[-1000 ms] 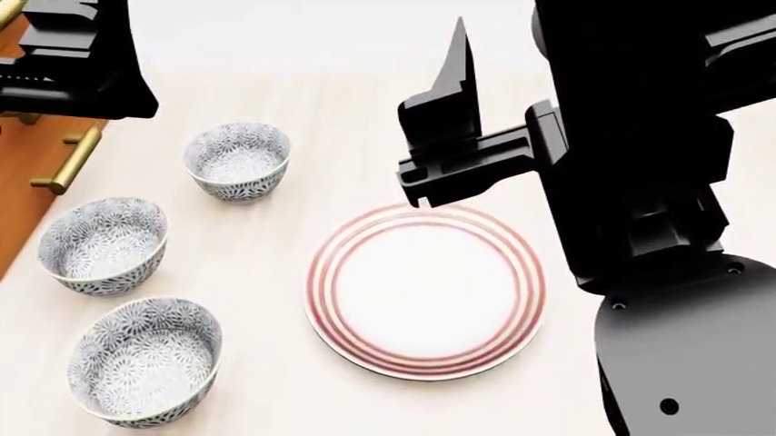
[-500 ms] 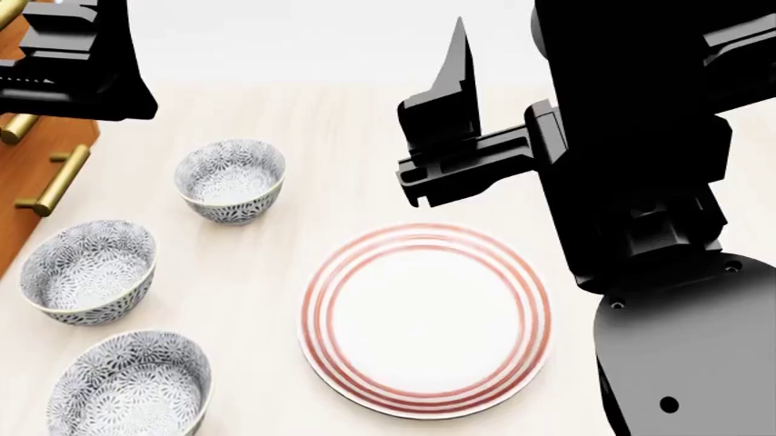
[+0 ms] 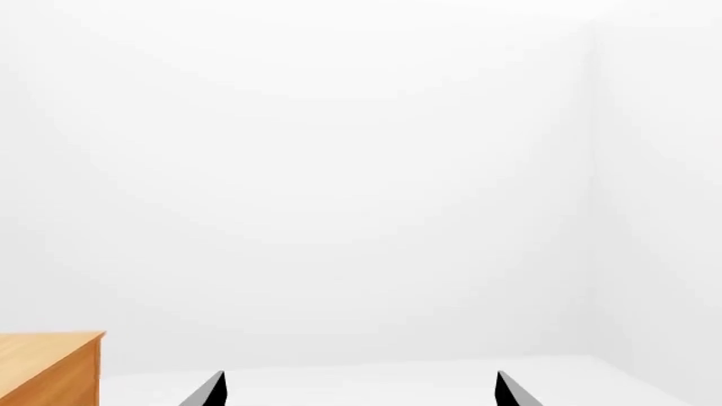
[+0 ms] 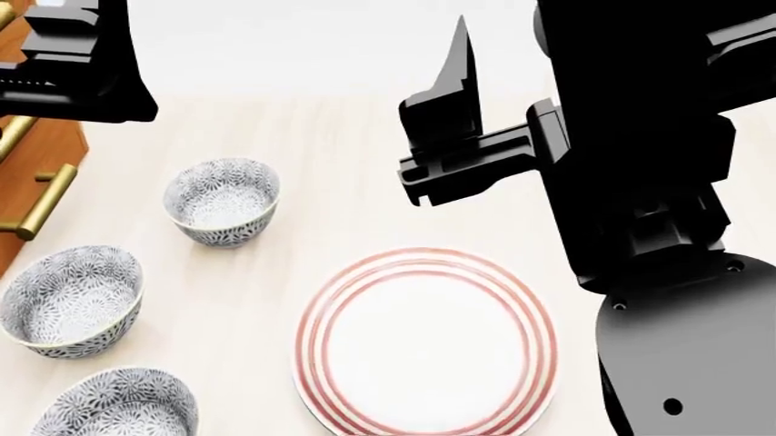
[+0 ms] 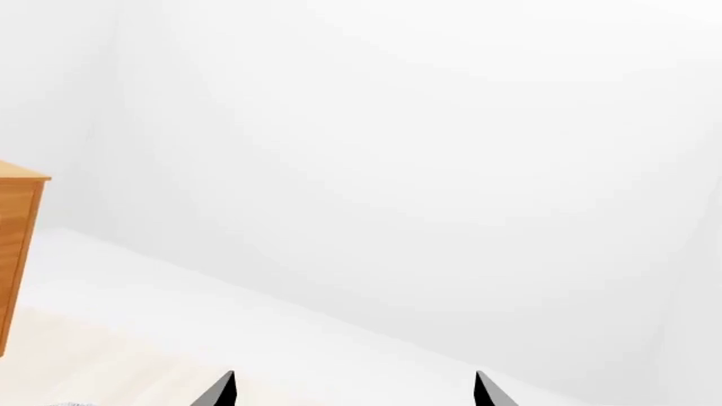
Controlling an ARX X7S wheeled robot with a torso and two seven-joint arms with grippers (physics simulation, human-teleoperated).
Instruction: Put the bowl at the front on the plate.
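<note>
Both arms raised, nothing grasped.

Left wrist: my left gripper point(image 3: 355, 391) splayed, facing wall. Head: front grey-blue floral ceramic bowl point(image 4: 115, 407) on table, left of red-ringed white plate point(image 4: 427, 341); likely rigid, slick, breakable, so pinch its rim. Right wrist: right gripper point(image 5: 354, 391) splayed.

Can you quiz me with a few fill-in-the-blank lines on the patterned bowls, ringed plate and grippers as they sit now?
1. The small grey-blue floral ceramic bowls on the table number ____.
2. The wide flat white plate has ____ rings around its rim.
3. In the head view, the bowls lie to the plate's ____.
4. Both wrist views show the fingertips spread apart, so the left gripper and right gripper are ____.

Missing words: three; red; left; open
</note>
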